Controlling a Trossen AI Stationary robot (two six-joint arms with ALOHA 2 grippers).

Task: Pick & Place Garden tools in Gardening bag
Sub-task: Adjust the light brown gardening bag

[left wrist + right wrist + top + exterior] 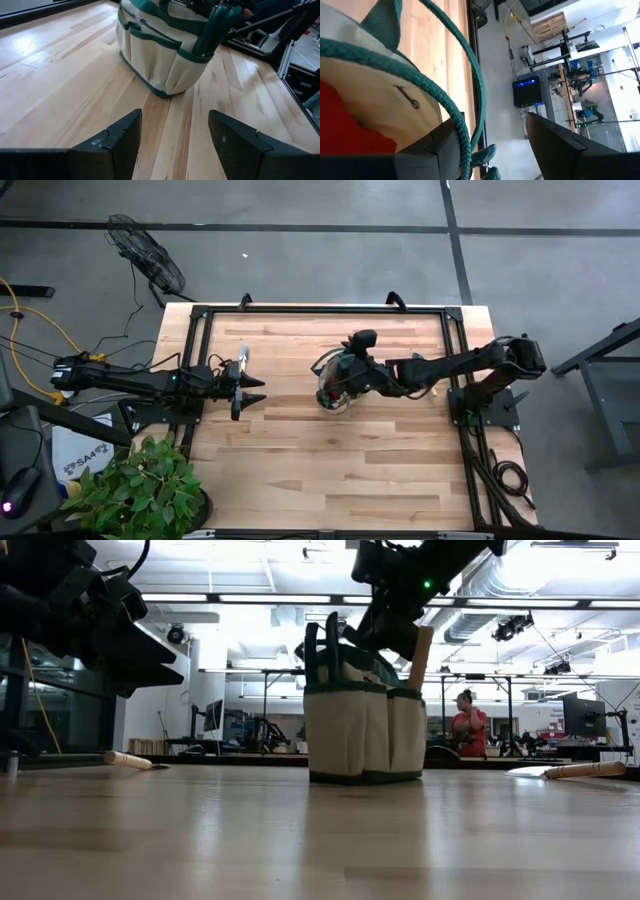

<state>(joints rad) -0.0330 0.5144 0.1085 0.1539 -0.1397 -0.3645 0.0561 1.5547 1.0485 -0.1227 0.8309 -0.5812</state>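
The beige gardening bag (pixel 325 372) with teal trim stands upright on the table's middle (pixel 350 735). A pale wooden handle (pixel 420 655) sticks up out of it. Dark green shear handles (pixel 216 25) stand in a side pocket, and red cloth (pixel 345 125) lies inside. My right gripper (pixel 345 377) is open just above the bag's mouth (pixel 495 116). My left gripper (pixel 255 390) is open and empty, left of the bag and pointing at it (pixel 175 114). A wooden-handled tool (pixel 243 358) lies flat on the table just beyond my left gripper. My right gripper is open over the bag's mouth, coming from the table's right and slanting down. One teal loop handle (pixel 465 135) runs past one finger. I cannot tell whether it touches the finger.
Another wooden-handled tool (pixel 585 770) lies on the table's right part, and the first tool also shows in the low view (pixel 130 760). A black frame (pixel 200 315) borders the table. A potted plant (pixel 140 490) stands off the near left corner. A person (pixel 465 725) is in the room behind.
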